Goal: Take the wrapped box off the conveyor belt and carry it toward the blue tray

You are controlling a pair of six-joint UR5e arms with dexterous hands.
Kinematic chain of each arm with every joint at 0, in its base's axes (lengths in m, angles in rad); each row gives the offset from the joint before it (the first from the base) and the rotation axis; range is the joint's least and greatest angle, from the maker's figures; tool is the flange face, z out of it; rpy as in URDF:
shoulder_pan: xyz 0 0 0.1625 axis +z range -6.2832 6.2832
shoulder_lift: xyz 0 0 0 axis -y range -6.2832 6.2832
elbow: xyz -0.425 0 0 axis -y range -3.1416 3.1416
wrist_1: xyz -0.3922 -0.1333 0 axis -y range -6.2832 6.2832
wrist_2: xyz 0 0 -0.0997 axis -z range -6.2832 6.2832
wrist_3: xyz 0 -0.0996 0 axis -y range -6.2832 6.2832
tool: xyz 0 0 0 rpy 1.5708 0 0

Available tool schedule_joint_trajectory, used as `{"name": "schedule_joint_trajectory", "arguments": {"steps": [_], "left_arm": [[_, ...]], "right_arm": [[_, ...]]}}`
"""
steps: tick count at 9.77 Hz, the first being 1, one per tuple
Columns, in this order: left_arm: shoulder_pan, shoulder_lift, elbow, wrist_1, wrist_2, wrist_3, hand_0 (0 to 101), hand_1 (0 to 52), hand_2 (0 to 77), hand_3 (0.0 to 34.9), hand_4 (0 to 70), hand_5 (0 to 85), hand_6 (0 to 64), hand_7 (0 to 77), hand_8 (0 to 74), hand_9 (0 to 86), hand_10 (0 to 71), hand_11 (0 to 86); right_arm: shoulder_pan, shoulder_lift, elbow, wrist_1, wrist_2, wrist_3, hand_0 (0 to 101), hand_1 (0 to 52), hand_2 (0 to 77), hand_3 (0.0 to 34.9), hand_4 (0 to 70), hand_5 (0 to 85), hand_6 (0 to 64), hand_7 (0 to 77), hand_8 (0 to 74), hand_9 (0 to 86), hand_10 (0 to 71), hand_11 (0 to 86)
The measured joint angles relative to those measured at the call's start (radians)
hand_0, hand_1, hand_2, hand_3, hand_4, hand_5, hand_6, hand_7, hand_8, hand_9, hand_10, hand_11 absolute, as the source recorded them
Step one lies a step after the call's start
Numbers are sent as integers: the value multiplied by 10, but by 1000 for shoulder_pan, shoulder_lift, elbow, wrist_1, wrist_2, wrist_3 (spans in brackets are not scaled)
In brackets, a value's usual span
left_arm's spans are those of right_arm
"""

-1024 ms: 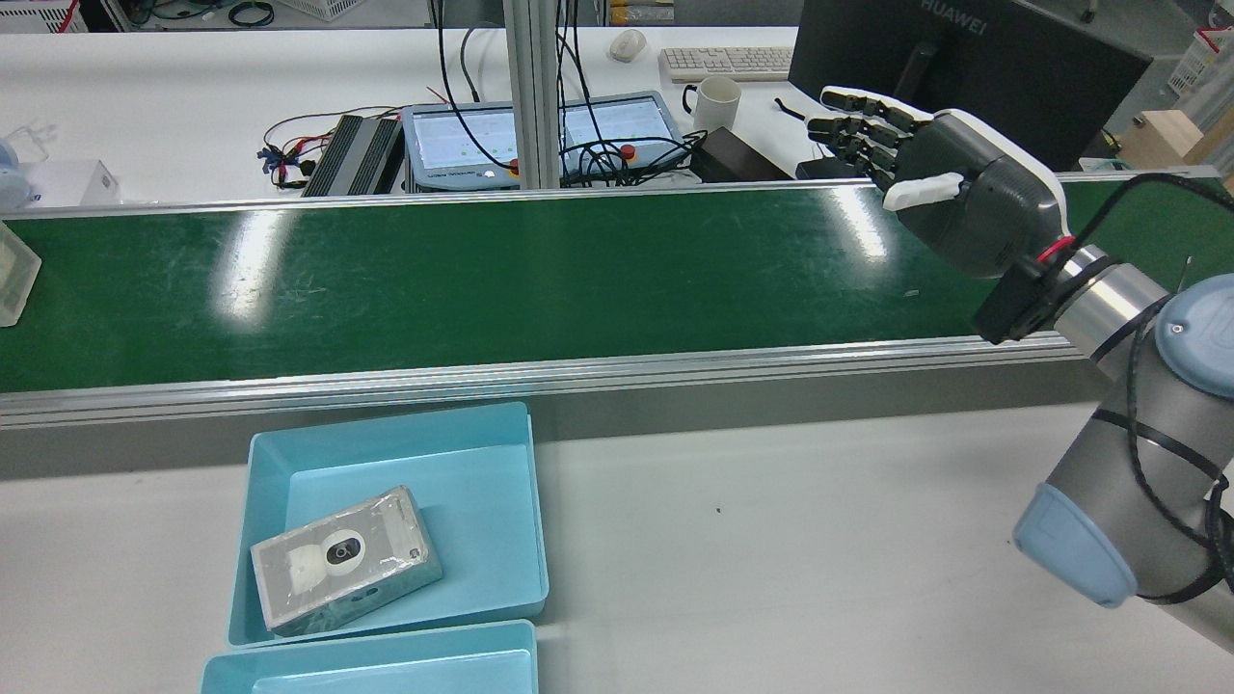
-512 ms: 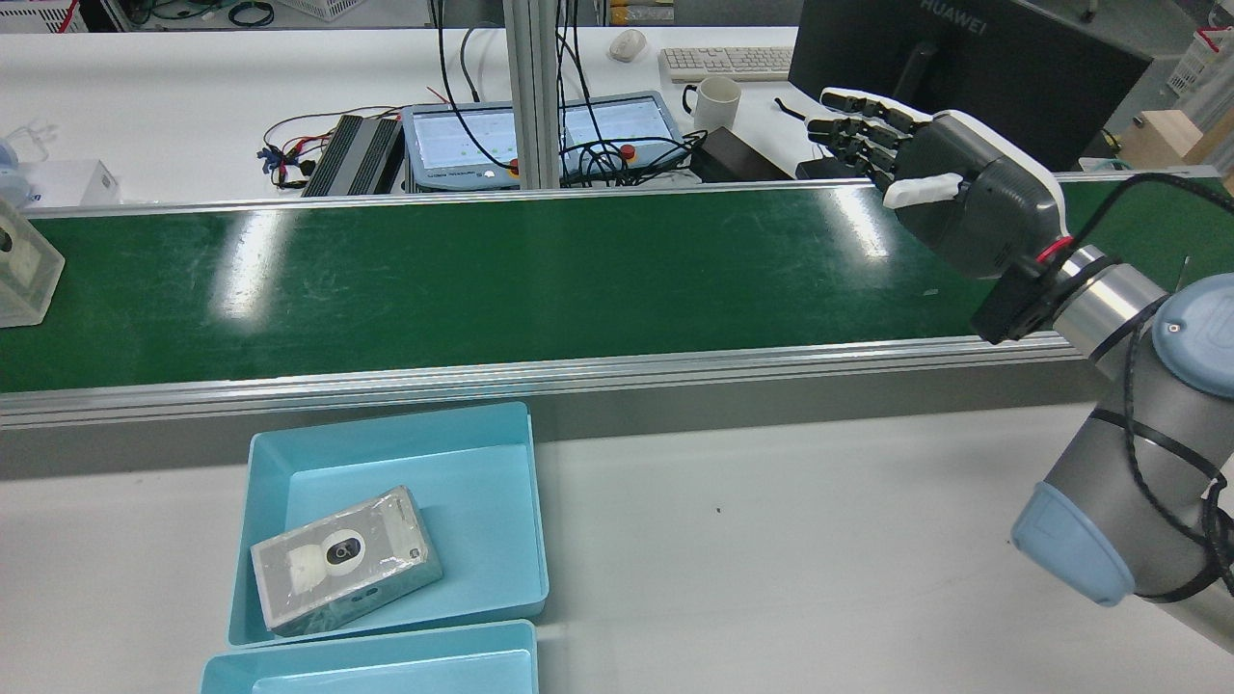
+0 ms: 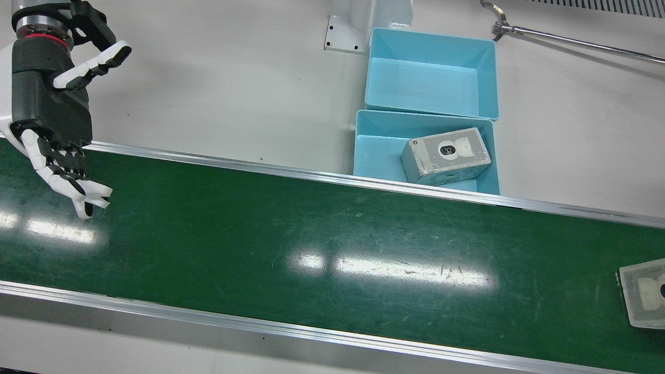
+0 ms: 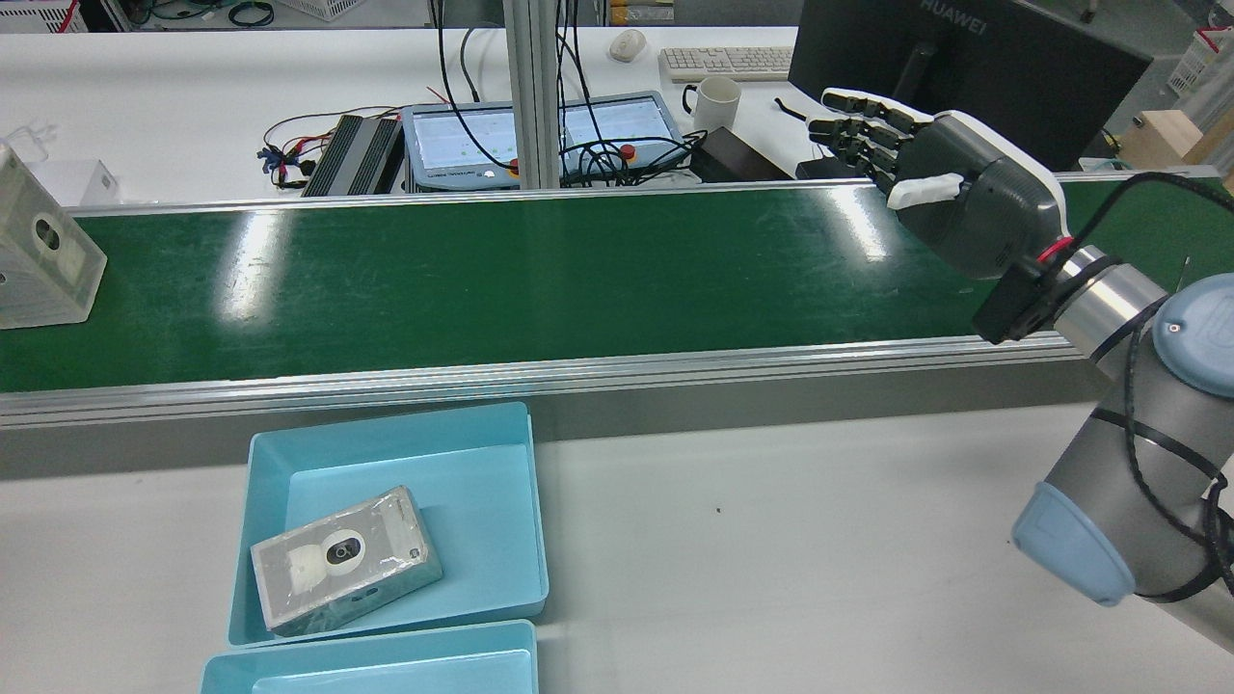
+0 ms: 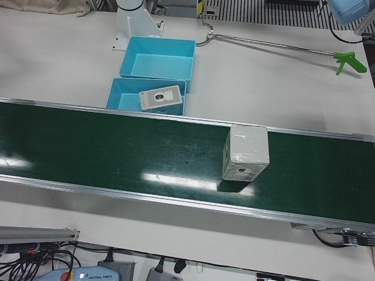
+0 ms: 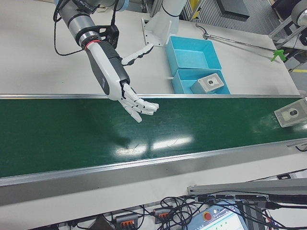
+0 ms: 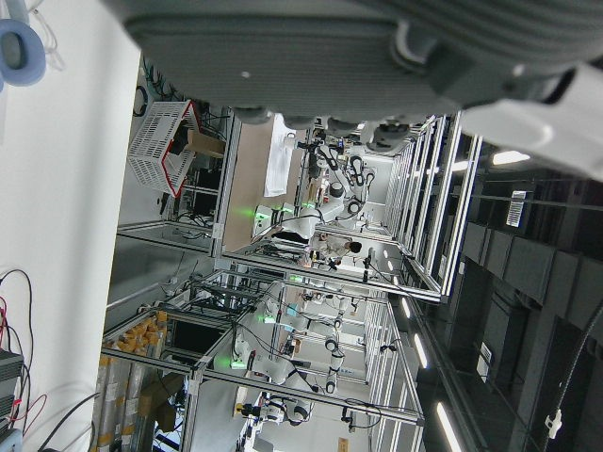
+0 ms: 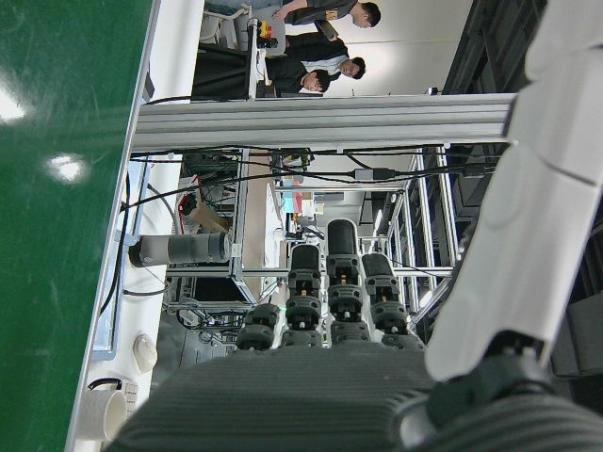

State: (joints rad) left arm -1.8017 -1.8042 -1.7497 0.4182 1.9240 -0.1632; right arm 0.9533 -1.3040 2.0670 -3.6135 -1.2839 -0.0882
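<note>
A wrapped box stands on the green conveyor belt at the rear view's far left edge; it also shows in the front view, the left-front view and the right-front view. My right hand hovers open and empty above the belt's other end, far from the box; it also shows in the front view and the right-front view. The left hand shows only as a palm edge in its own view, with nothing in front of it. A blue tray beside the belt holds another wrapped box.
A second blue tray sits empty behind the first. A long reacher tool lies on the white table. Beyond the belt in the rear view stand a monitor, a mug and a teach pendant.
The wrapped box has ridden in along the belt from the rear view's left edge and now shows more fully. The right hand has barely moved.
</note>
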Motion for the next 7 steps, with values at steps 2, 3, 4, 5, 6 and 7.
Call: {"name": "schedule_joint_trajectory", "arguments": {"steps": [2,3,4,5,6,7], "left_arm": [[0,0,0,0,0,0,0,0,11,0,0,11,5,5,5,0,5,5],[0,0,0,0,0,0,0,0,11,0,5,11,5,5,5,0,0,5],[0,0,0,0,0,0,0,0,11,0,0,11,5,5,5,0,0,5],[0,0,0,0,0,0,0,0,11,0,0,11,5,5,5,0,0,5],[0,0,0,0,0,0,0,0,11,0,0,11,0,5,5,5,5,5],[0,0,0,0,0,0,0,0,11,0,0,11,5,5,5,5,5,5]], "right_arm": [[0,0,1,0,0,3,432,71,22,0,87,169,104,240,164,191,49,93],[0,0,0,0,0,1,432,71,22,0,87,169,104,240,164,196,60,93],[-1,1,-2,2,1,-3,432,71,22,0,87,169,104,240,164,196,60,93],[-4,6,-7,4,3,-7,432,71,22,0,87,169,104,251,175,218,71,109],[-6,17,-19,6,4,-8,432,71,44,0,87,175,120,262,175,218,71,109],[-7,42,-44,19,4,-9,437,71,44,0,87,175,120,267,180,235,87,125]]}}
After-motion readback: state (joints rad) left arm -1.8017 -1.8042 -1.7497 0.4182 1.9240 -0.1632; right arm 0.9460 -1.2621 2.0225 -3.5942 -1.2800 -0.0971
